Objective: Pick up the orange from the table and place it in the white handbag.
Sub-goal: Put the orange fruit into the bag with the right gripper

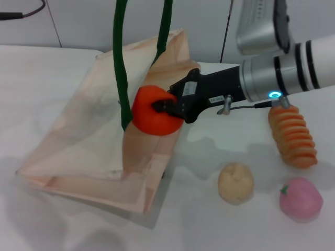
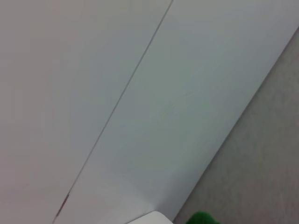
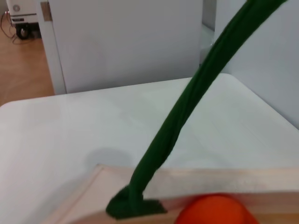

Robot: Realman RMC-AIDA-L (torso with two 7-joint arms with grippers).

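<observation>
The orange (image 1: 149,119) is round and bright orange-red. My right gripper (image 1: 163,106) is shut on it and holds it at the open mouth of the white handbag (image 1: 89,141), just inside the bag's right edge. The cream bag lies on the white table (image 1: 42,225), and its dark green handles (image 1: 121,68) are pulled straight up out of the top of the head view. In the right wrist view the orange (image 3: 214,211) shows just in front of the bag's far rim (image 3: 224,179), beside one green handle (image 3: 187,116). My left gripper is out of view.
A ridged orange-and-cream loaf (image 1: 293,137) lies at the right under my right arm. A tan round item (image 1: 235,182) and a pink round fruit (image 1: 300,200) sit at the front right. A bit of green (image 2: 203,218) shows in the left wrist view.
</observation>
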